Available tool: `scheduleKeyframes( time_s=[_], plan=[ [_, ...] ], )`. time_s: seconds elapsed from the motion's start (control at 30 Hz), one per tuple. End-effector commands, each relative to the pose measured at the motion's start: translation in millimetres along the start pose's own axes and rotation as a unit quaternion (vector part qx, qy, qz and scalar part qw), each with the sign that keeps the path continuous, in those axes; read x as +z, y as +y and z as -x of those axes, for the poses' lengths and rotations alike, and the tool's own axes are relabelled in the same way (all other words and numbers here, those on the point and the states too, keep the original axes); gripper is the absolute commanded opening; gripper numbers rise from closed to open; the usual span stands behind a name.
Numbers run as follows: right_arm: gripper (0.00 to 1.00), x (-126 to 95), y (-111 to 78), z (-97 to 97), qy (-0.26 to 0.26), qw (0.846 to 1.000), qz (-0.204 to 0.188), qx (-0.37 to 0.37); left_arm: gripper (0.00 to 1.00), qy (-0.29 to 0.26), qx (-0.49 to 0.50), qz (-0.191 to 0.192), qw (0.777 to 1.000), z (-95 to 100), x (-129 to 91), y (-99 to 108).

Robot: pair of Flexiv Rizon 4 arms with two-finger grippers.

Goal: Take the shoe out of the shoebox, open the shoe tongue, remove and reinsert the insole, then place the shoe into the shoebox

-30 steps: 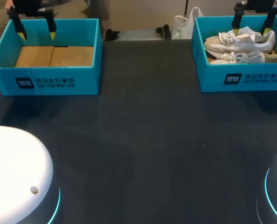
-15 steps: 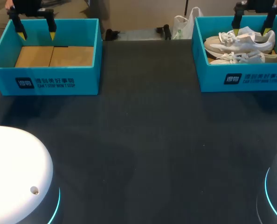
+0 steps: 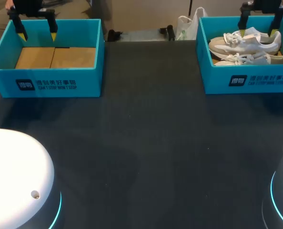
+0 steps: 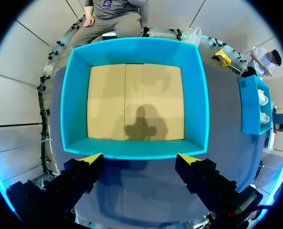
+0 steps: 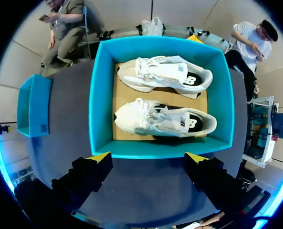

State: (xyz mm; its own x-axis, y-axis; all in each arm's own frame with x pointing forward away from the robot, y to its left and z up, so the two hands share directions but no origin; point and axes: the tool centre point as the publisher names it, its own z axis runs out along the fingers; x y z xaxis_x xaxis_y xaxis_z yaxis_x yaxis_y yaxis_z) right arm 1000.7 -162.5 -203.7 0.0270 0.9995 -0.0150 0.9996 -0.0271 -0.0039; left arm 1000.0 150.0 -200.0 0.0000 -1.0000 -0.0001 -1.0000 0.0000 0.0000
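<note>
Two white shoes lie side by side in the teal shoebox (image 3: 248, 81) at the far right of the table: one farther back (image 3: 244, 43), one nearer (image 3: 253, 58). My right gripper (image 3: 258, 31) hangs open above that box with nothing between its fingers. Its wrist view looks straight down on the box (image 5: 156, 149), both shoes (image 5: 165, 76) (image 5: 163, 119) and the open gripper (image 5: 148, 156). My left gripper (image 3: 37, 34) hangs open over the second teal box (image 3: 46, 83) at the far left. That box (image 4: 134, 150) holds only its cardboard bottom, below the open gripper (image 4: 139, 158).
A dark table top (image 3: 146, 143) stretches between the two boxes and toward the near edge. The white arm bases (image 3: 17, 181) stand at the near left and near right corners.
The right gripper has shifted very slightly above the shoes. Nothing else has moved.
</note>
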Motion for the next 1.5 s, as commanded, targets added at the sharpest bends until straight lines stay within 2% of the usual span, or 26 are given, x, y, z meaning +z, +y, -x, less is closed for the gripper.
scheduleKeyframes(
  time_s=[0.03, 0.37, 0.57, 0.83, 1.1, 1.2, 1.3, 1.5],
  plan=[
    [1.0, 6.9, 0.7, 20.6, 0.01, 1.0, -0.001, 0.004, 1.0, 0.0, 0.0, 0.0, 1.0, -0.1, 0.0, 0.0],
    [1.0, 21.2, 4.2, 69.2, 0.011, 1.0, 0.003, 0.02, 1.0, 0.0, 0.0, 0.0, 1.0, -0.1, 0.0, 0.0],
    [1.0, 26.0, 5.9, 88.9, -0.017, 0.999, 0.002, 0.027, 1.0, 0.0, 0.0, 0.0, 1.0, -0.1, 0.0, 0.0],
    [1.0, 30.6, 11.9, 111.2, -0.022, 0.999, 0.009, 0.025, 1.0, 0.0, 0.0, 0.0, 1.0, -0.1, 0.0, 0.0],
    [1.0, 44.4, 13.2, 123.9, -0.022, 1.0, 0.015, 0.017, 1.0, 0.0, 0.0, 0.0, 1.0, -0.1, 0.0, 0.0],
    [0.85, 52.5, 15.9, 122.0, -0.027, 0.999, 0.015, 0.015, 1.0, 0.0, 0.0, 0.0, 1.0, -0.1, 0.0, 0.0],
    [0.86, 61.2, 18.2, 119.9, -0.034, 0.999, 0.016, 0.008, 1.0, 0.0, 0.0, 0.0, 1.0, -0.1, 0.0, 0.0],
    [0.81, 79.1, 23.2, 125.7, -0.035, 0.999, 0.015, 0.012, 1.0, 0.0, 0.0, 0.0, 1.0, -0.1, 0.0, 0.0]
  ],
)
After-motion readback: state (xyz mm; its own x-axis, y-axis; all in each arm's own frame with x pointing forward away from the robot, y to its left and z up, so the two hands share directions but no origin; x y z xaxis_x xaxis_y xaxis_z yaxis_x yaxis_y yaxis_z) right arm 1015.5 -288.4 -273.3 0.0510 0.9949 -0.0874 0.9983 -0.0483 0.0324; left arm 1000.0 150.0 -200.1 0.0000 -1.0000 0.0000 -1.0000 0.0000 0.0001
